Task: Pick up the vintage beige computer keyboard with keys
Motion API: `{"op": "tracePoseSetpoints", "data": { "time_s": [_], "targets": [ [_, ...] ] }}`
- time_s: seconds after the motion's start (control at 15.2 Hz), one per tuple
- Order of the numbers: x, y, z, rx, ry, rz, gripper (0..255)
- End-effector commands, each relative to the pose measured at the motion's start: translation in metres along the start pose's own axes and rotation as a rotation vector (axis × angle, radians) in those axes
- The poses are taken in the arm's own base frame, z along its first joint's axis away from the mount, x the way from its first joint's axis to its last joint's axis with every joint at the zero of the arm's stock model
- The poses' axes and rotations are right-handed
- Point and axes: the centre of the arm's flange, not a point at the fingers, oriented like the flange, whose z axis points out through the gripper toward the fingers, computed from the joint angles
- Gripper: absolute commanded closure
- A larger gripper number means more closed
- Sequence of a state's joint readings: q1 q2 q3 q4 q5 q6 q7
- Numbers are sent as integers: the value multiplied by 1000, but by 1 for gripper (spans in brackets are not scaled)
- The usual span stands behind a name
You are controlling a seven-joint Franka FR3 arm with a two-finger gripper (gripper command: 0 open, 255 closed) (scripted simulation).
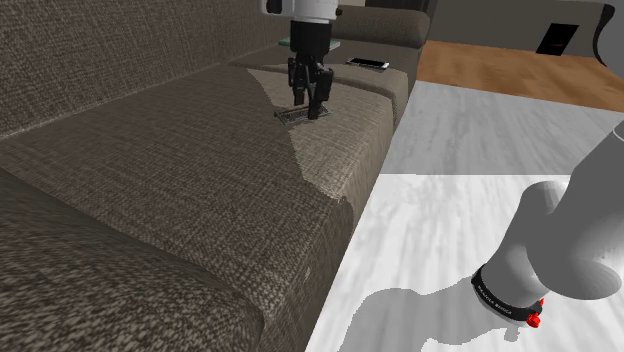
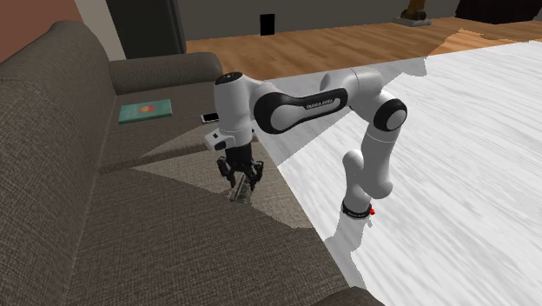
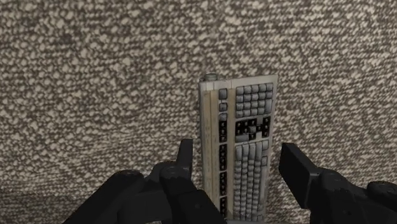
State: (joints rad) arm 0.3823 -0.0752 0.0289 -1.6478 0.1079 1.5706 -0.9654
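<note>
While my gripper (image 3: 240,167) points straight down at the seat, its two black fingers (image 3: 186,159) stand wide apart and clasp nothing. Between them lies the keyboard (image 3: 245,124), beige with grey keys and a few black ones, flat on the cushion with its length running away from my palm. A thin strip of fabric shows on either side, so neither finger touches it. From the shoulder view my gripper (image 1: 310,106) hangs just above the keyboard (image 1: 291,116), close to the front edge of the brown woven sofa (image 1: 150,150). Farther along the sofa, well apart from me, a phone (image 1: 367,64) rests near the end, and a green book (image 2: 145,110) lies by the backrest. Beside the sofa runs a pale floor (image 1: 450,200), then wooden boards (image 1: 500,65).
</note>
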Motion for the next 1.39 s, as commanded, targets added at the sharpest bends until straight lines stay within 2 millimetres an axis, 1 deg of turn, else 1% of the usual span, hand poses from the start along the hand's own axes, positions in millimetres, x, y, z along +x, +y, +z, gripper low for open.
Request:
{"op": "tracePoseSetpoints", "data": {
  "time_s": [0.0,0.53,1.32],
  "targets": [
    [0,0,2,2,-1,0,255],
    [0,1,1,2,-1,0,255],
    [6,-3,-62,2,-1,0,255]
  ]
}}
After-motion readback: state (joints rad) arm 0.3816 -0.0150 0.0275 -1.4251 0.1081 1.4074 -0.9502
